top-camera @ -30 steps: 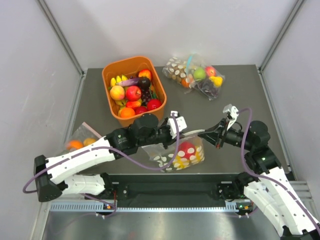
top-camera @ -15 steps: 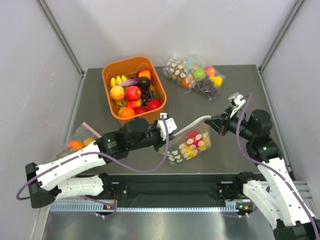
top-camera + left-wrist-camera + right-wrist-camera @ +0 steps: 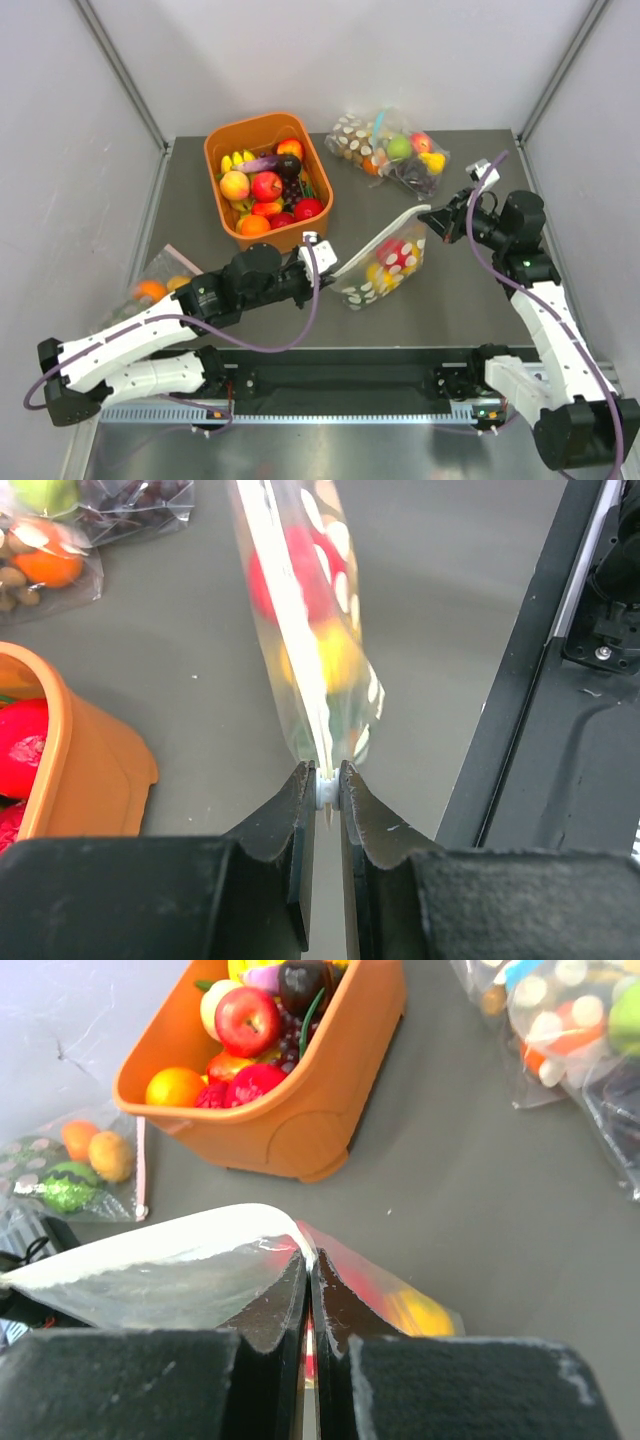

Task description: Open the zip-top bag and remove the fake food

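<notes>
The zip-top bag (image 3: 388,268), clear with white dots, hangs stretched between both grippers above the table. Its zip strip (image 3: 385,235) runs slanted from lower left to upper right. Red and yellow fake food (image 3: 392,254) shows through the plastic. My left gripper (image 3: 328,268) is shut on the small white piece at the strip's left end (image 3: 327,786). In the left wrist view the bag (image 3: 310,630) runs away from the jaws, with red and yellow fruit (image 3: 335,660) inside. My right gripper (image 3: 432,222) is shut on the bag's upper edge (image 3: 305,1245) at the right end.
An orange basket (image 3: 222,140) full of toy fruit stands at the back left. A dotted bag with a green apple and grapes (image 3: 395,150) lies at the back right. Another dotted bag with an orange fruit (image 3: 160,285) lies at the left edge.
The bag has moved back and right. The right gripper pulled back-right while the left gripper drew left, stretching the zip strip between them.
</notes>
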You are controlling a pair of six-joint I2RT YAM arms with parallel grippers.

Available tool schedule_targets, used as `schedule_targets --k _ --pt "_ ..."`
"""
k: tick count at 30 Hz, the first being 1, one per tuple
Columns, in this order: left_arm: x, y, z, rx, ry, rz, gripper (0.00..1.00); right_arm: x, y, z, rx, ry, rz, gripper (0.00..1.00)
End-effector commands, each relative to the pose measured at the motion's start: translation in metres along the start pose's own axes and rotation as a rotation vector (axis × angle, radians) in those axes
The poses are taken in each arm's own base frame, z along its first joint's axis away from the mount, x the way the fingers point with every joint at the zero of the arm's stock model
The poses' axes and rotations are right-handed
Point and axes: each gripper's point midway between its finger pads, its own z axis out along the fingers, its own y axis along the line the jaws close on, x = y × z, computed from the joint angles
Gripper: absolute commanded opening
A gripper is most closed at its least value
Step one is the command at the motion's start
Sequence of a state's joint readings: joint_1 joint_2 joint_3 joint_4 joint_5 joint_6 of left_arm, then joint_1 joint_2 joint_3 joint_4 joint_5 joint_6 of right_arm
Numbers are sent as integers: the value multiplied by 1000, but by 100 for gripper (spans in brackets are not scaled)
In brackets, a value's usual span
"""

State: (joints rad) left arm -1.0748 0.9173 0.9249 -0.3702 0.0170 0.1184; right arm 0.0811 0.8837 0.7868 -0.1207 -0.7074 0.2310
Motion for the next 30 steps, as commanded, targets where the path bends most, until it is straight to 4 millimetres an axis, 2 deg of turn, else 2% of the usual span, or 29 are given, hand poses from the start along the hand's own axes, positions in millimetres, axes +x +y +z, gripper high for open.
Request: schedule_targets --k 1,7,9,10,12,14,15,16,18,19,20,22,25,30 --pt "2 1 -8 -11 -4 -20 0 -51 1 1 -8 -120 -103 0" --pt "-1 -2 -5 1 -25 -33 0 -55 -12 17 -11 -91 -91 0" --pt "-3 -7 1 31 -39 -46 0 -60 -15 24 -24 -92 -95 0" --pt "-11 -12 5 60 -72 -50 0 -59 -16 26 -29 -85 -91 0" --pt "-11 -17 17 84 -75 -78 0 -56 -20 31 -27 -70 -71 1" --pt "-12 -19 33 94 -79 -102 0 -55 -21 30 -17 -66 -61 17" --pt "-11 -18 39 87 -78 -113 0 -50 -23 28 9 -52 -33 26" --pt "-12 -13 45 57 -84 -114 0 -49 -24 25 27 -49 -24 45" --pt "-14 -12 60 37 -103 -174 0 -44 -28 14 106 -42 -3 54" --pt "-15 -11 63 30 -112 -190 0 -44 -30 9 140 -45 6 65" --pt "-12 -6 70 4 -114 -205 0 -47 -27 -1 173 -64 6 66" --pt "-22 -5 76 -7 -163 -237 0 -35 -36 -15 280 -46 76 67" --pt "-25 9 85 -84 -188 -268 0 -24 -29 -35 341 -58 137 67" --pt "-29 12 88 -102 -215 -276 0 -6 -20 -46 366 -13 169 67"
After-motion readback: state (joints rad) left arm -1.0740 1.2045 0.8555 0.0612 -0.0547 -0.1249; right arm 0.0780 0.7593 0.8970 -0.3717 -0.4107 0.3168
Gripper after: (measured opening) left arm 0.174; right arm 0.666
